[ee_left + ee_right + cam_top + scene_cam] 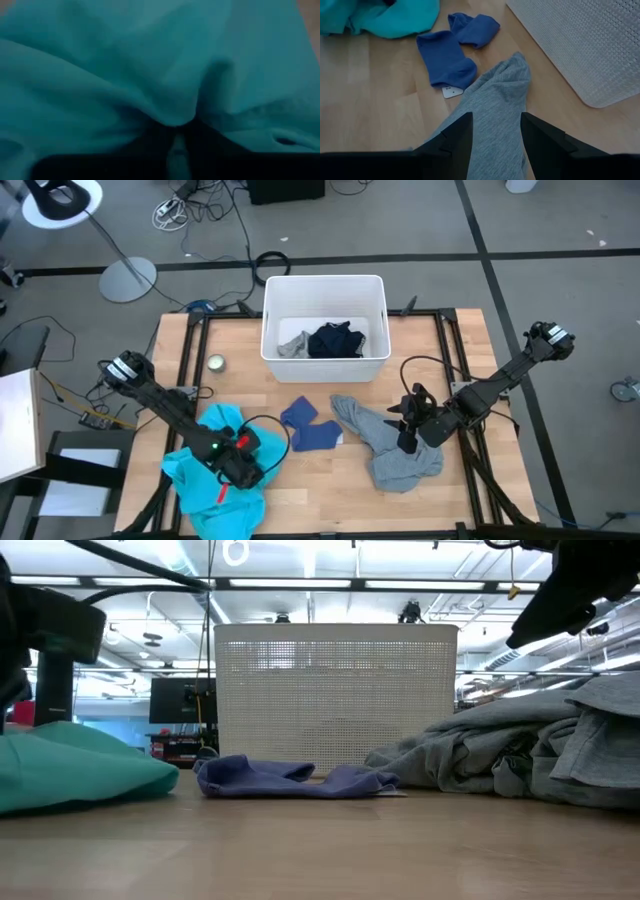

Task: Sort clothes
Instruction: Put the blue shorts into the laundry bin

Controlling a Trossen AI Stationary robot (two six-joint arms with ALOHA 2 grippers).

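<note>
Sorting these garments comes down to getting each one into the white bin (325, 290), so I place everything by it. My left gripper (243, 463) is down in the turquoise shirt (215, 480), which lies heaped well out from the bin's front wall toward its left corner; my left wrist view shows the fabric puckered into a fold drawn tight between my fingers, so I judge them closed on it. My right gripper (492, 137) hovers over the grey top (492, 120), which sprawls out from the bin's front right corner, and its fingers stand well apart with grey cloth showing between them, gripping nothing. A blue piece (305, 425) lies between the two, just in front of the bin's front wall, with a small white tag (452, 92) showing at its edge where the grey top nearly meets it. Inside the bin there is already a dark navy piece (335, 340) beside something grey.

To do this step well, I would lift the shirt straight up and high before travelling, since it is big and floppy and I expect its trailing hem to drag. It could catch the blue piece or snag on the bin's rim if I go low. I would carry it over the middle of the bin and only then let go.
</note>
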